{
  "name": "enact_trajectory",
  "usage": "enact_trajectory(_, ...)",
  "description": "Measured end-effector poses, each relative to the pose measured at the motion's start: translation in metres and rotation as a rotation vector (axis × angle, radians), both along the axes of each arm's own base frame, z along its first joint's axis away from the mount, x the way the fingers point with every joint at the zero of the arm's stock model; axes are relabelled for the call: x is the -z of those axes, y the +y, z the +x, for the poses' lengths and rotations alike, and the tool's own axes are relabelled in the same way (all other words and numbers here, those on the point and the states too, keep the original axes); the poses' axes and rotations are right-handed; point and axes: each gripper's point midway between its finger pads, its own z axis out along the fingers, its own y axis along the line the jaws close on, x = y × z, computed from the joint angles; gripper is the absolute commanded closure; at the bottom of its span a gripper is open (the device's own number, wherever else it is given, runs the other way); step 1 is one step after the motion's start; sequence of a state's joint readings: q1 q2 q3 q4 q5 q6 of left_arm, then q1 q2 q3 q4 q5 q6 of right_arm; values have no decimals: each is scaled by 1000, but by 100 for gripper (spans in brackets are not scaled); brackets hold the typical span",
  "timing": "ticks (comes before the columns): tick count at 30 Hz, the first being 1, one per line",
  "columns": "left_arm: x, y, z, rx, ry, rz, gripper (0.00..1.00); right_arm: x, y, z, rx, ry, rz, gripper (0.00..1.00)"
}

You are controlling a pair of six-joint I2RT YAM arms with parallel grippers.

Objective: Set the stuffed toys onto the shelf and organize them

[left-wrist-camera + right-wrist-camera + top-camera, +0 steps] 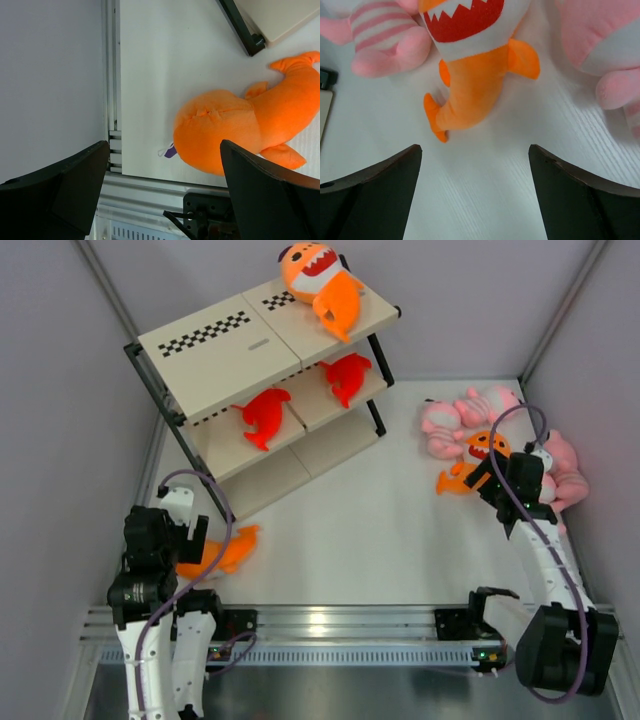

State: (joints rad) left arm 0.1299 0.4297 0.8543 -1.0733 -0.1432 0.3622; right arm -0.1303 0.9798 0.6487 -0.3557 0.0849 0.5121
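Right wrist view suggests a pick-up approach: the right pincer (475,147), spread wide and empty, has an orange plush shark with red toothed mouth (470,95) just beyond its gap, between pale pink plush animals (385,45); next, advance and close on its tail. The left pincer (164,150), also wide and empty, faces a plain orange plush shark (235,130), black-framed beige-board shelf (282,15) beyond.

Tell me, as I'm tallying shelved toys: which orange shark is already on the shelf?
The orange shark on the shelf's top board; the other two lie on the table.
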Motion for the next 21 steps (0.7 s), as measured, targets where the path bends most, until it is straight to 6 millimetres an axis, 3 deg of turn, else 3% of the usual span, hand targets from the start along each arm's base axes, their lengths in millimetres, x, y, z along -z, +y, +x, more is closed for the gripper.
enact_trajectory(3,0,1,0,-2,2,2,2,8,-4,13,22,-43,37,19)
enact_trajectory(15,5,2,2,-6,33,0,1,71,-6,49,104,-15,169,42)
enact_trajectory(18,6,2,2,-6,35,0,1,85,-6,53,120,6,187,67)
enact_trajectory(19,6,2,2,-7,37,-1,1,87,-6,55,126,3,194,84)
enact_trajectory(21,6,1,2,-5,41,-4,1,85,-7,57,128,-9,195,100)
